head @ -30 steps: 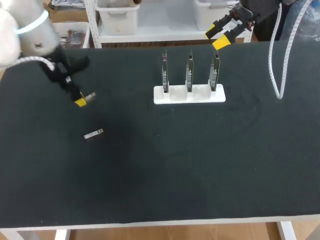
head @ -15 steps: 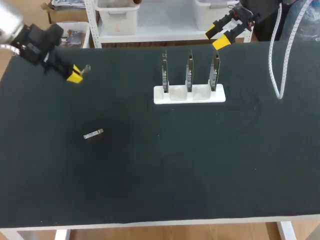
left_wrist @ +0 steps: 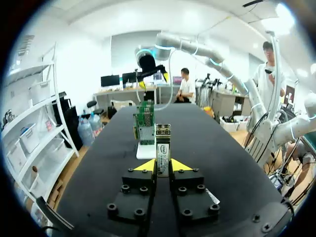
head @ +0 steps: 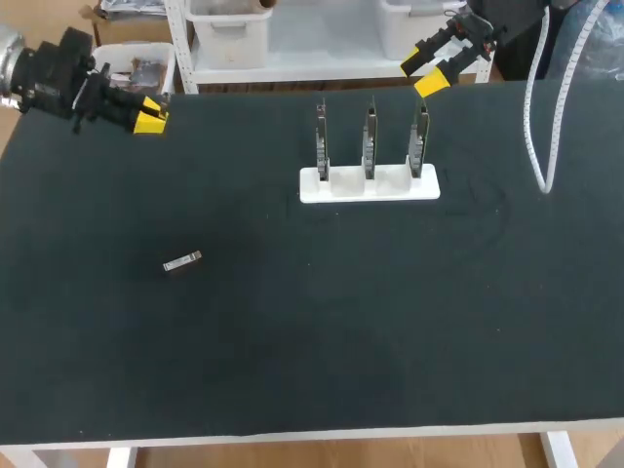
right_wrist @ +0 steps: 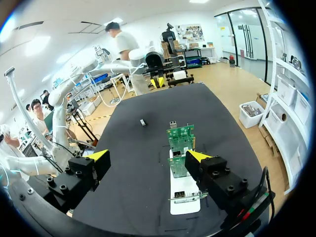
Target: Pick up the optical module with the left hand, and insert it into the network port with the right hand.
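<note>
Black, matte, cloth-like tabletop point(head: 322, 331) carries a white moulded rack point(head: 369, 185) holding three thin circuit boards point(head: 370, 136) upright on edge; the wrist views show them green. From overhead the left claw point(head: 148, 119) hangs above the tabletop's far left corner, and what it grips cannot be made out there. The left wrist view shows it pinching a slim rectangular silver optical module point(left_wrist: 163, 148) with a white label, yellow tips pressed on its two sides and its metal end pointing out towards the rack. A second small silver module point(head: 182, 261) lies flat on the cloth, well apart from the rack, and shows from the right wrist too. The right claw point(head: 422, 72) hangs above the far edge behind the rack, its blocky black fingers point(right_wrist: 81, 177) spread wide
</note>
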Controlling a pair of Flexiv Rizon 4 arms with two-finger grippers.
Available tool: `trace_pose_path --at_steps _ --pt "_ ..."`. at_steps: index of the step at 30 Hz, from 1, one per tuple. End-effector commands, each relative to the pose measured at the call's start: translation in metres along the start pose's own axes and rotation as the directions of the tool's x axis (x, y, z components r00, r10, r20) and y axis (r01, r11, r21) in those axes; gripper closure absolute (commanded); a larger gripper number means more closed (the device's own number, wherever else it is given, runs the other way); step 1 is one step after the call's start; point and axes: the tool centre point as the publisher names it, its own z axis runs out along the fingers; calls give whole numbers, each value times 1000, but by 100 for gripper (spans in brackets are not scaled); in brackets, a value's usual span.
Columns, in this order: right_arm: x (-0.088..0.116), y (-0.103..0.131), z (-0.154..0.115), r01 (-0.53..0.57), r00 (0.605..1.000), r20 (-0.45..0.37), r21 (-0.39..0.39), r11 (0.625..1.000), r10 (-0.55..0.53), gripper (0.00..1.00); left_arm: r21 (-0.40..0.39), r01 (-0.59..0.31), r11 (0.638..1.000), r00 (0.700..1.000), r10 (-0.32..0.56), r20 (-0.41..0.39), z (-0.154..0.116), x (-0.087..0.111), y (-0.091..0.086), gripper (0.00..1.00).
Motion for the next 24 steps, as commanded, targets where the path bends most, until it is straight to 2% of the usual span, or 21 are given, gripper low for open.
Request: trace_pose_path --at_steps 1,3,4,24 --pt "0 1 0 1 1000 1 2 1000 -1 0 35 13 999 1000 -13 1 4 5 14 100" --pt "0 1 0 1 1000 1 2 1000 -1 0 23 44 999 997 -43 -60 6 8 14 100" --pt "0 1 0 1 1000 1 2 1000 -1 0 -2 68 998 988 -67 -140 7 9 14 100" --pt "0 1 0 1 1000 1 2 1000 -1 0 -2 68 998 988 -67 -140 7 9 14 100"
